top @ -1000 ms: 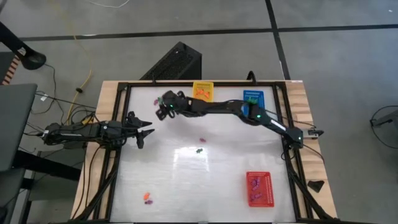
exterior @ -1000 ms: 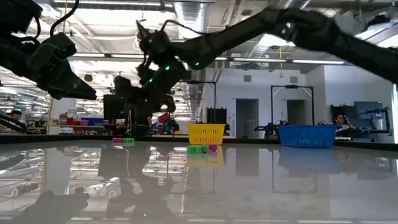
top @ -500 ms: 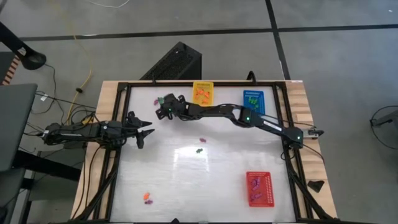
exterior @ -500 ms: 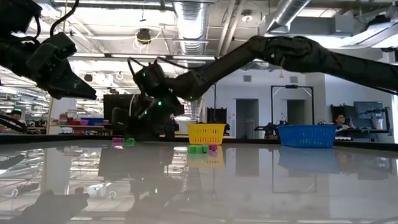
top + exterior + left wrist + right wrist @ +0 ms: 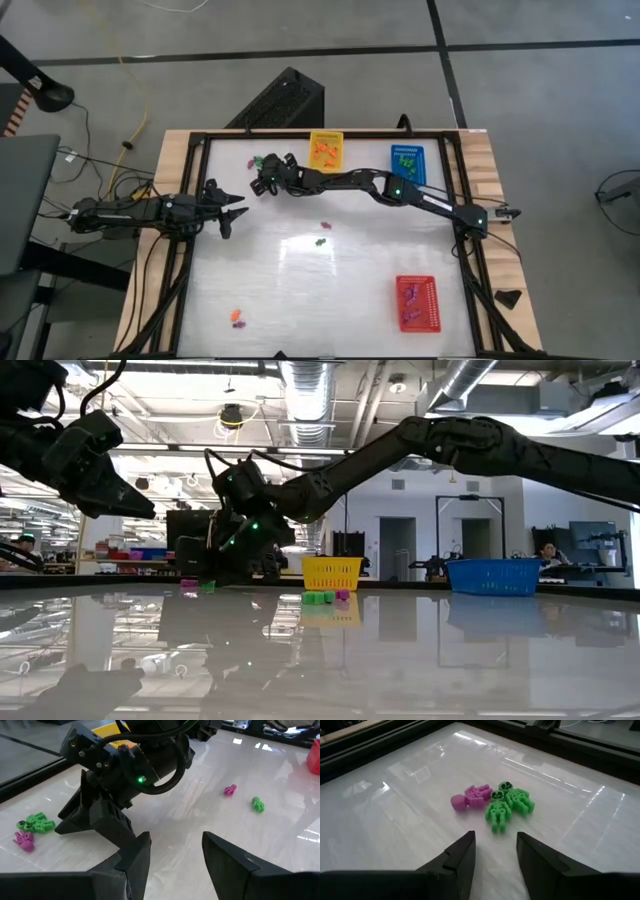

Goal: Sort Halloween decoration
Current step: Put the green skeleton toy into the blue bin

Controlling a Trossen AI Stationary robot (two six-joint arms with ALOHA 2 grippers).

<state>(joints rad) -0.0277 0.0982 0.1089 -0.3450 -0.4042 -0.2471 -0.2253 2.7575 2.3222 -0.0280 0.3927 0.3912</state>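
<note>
Right wrist view: two green skeleton trinkets (image 5: 507,805) lie touching each other on the white desk (image 5: 395,820), with a purple skeleton trinket (image 5: 468,797) touching them on one side. My right jaws (image 5: 495,852) sit low just short of this cluster, parted with an empty gap, holding nothing. High view: the cluster (image 5: 256,160) lies near the far left corner of the desk, beside my outstretched right arm. More trinkets lie at mid-desk (image 5: 321,233) and near the front left edge (image 5: 237,319). A yellow basket (image 5: 326,149) and a blue basket (image 5: 407,160) stand along the far edge; a red basket (image 5: 416,302) stands front right. My left jaws (image 5: 172,852) hover above the desk's left side, open and empty.
</note>
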